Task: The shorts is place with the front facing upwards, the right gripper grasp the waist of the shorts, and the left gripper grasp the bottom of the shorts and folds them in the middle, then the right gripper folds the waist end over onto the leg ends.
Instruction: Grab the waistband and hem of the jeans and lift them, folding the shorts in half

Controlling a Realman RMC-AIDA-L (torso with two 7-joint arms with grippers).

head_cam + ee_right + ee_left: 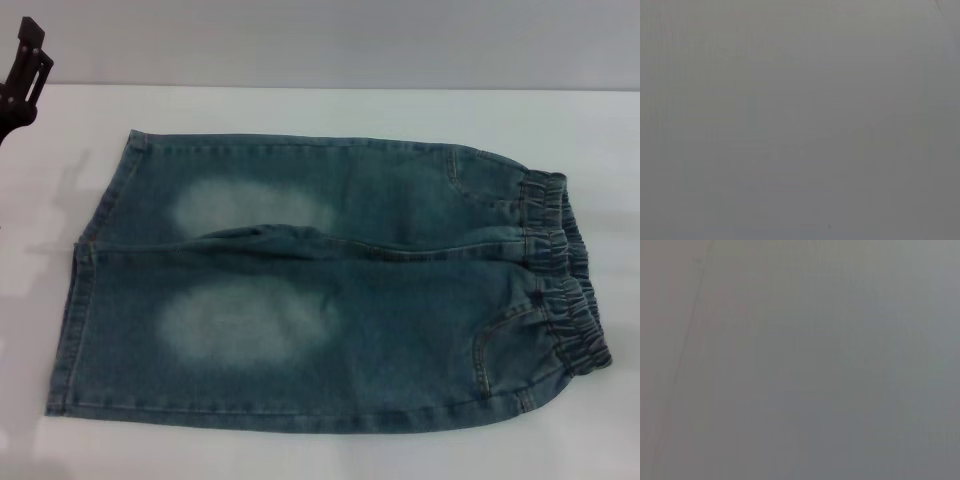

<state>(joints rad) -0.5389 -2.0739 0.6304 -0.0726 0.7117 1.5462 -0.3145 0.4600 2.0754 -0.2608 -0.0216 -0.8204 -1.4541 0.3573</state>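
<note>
Head view is lit pretty evenly and bright, and the white table (330,110) almost blows out toward its near edge. It's soft all over, so the shorts (330,300) look a bit smeary and the stitching barely reads. Shadows are faint: a pale grey one sits on the table by the left edge, below the left gripper (22,80), which shows as a dark silhouette. No hard glare anywhere. Both wrist views are just flat, dim grey, totally out of focus, nothing to make out.
</note>
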